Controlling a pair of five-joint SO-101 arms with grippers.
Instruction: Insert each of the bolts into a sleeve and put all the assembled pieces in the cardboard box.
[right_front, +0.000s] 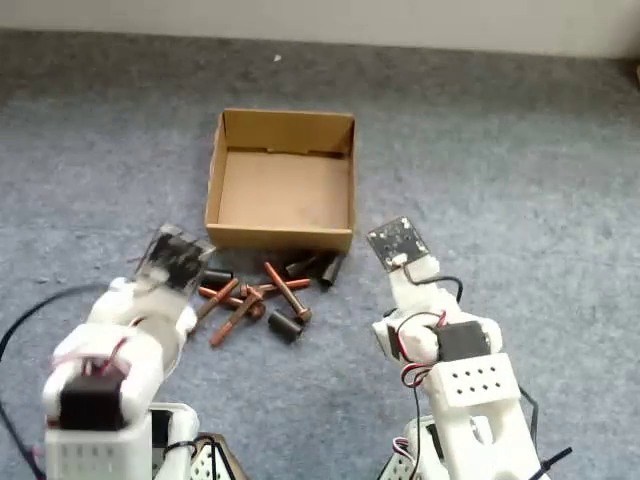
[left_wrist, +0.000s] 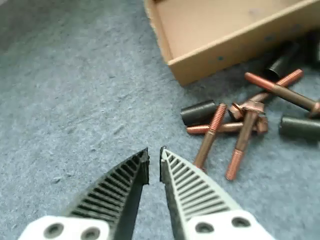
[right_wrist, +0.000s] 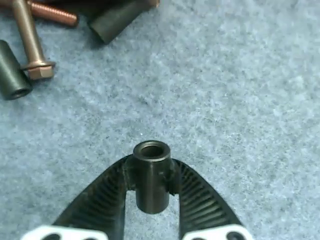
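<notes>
- Cardboard box (right_front: 281, 236): open-topped, on the grey carpeted worktop (right_front: 520, 160), toward the far middle in the high view.
- Bolts (right_front: 248, 300): copper-coloured, in a crossed heap just beside the box's near wall. Several overlap or touch one another.
- Loose sleeves (right_front: 284, 327): short and black, lying among and around the heap. One is at its near edge, a couple are against the box's near wall, and one is on the left arm's side.
- Left gripper (left_wrist: 154, 159): fingers drawn almost together with only a thin slit between the tips, nothing in them. It hangs over bare worktop at the edge of the heap, with the nearest bolt close by but not touching.
- Right gripper (right_wrist: 150, 169): fingers clenched on a sleeve (right_wrist: 152, 192), one finger on each side, open bore facing the wrist camera. It is over bare worktop, apart from the heap on the side away from the left arm. Cannot tell whether the sleeve's lower end touches the worktop.
</notes>
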